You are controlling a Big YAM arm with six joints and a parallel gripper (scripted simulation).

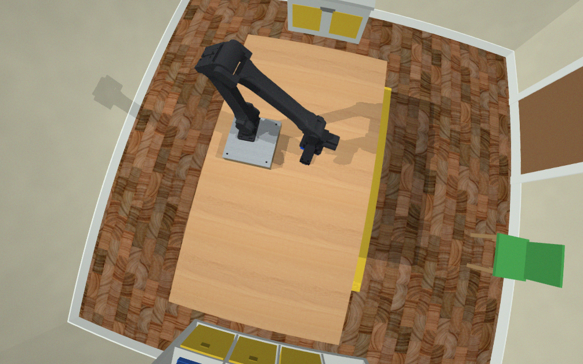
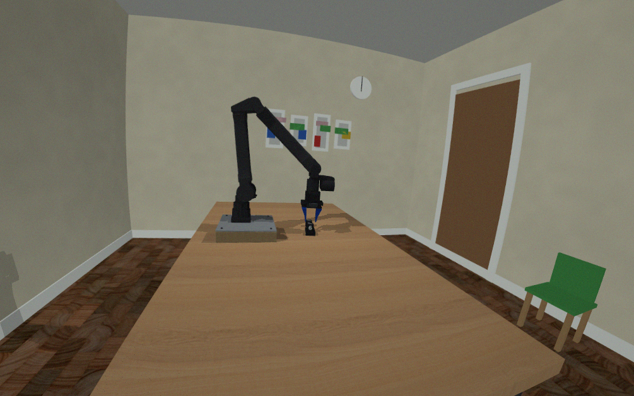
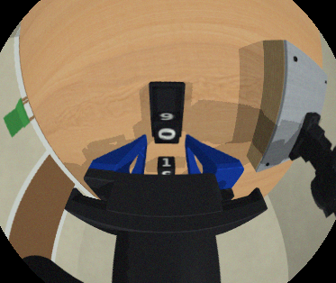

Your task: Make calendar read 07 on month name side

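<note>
A cube (image 3: 167, 133) (image 2: 310, 227) marked 0 sits in the black tray (image 3: 167, 94) (image 2: 310, 234)

plain room, wooden table (image 1: 257, 235) (image 2: 309, 305) (image 3: 114, 54), green chair (image 1: 526, 260) (image 2: 563, 290) (image 3: 16, 118), wall clock (image 2: 361, 87)

The matt table top (image 1: 266, 217) (image 2: 309, 305) (image 3: 114, 59) looks like smooth wood; the base plate (image 1: 250, 156) (image 2: 225, 227) (image 3: 301, 77) looks like metal.

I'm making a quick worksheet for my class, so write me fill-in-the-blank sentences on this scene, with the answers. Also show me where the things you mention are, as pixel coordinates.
The gripper's fingers (image 2: 304, 212) are coloured ____.
In the wrist view, the tray's cube (image 2: 310, 227) (image 3: 166, 125) shows its larger digit, ____.
The cube outside the tray (image 2: 310, 234) (image 3: 167, 93) shows a complete ____.
The chair (image 1: 510, 257) (image 2: 577, 278) (image 3: 16, 118) is ____.

Missing words: blue; 0; 1; green.
</note>
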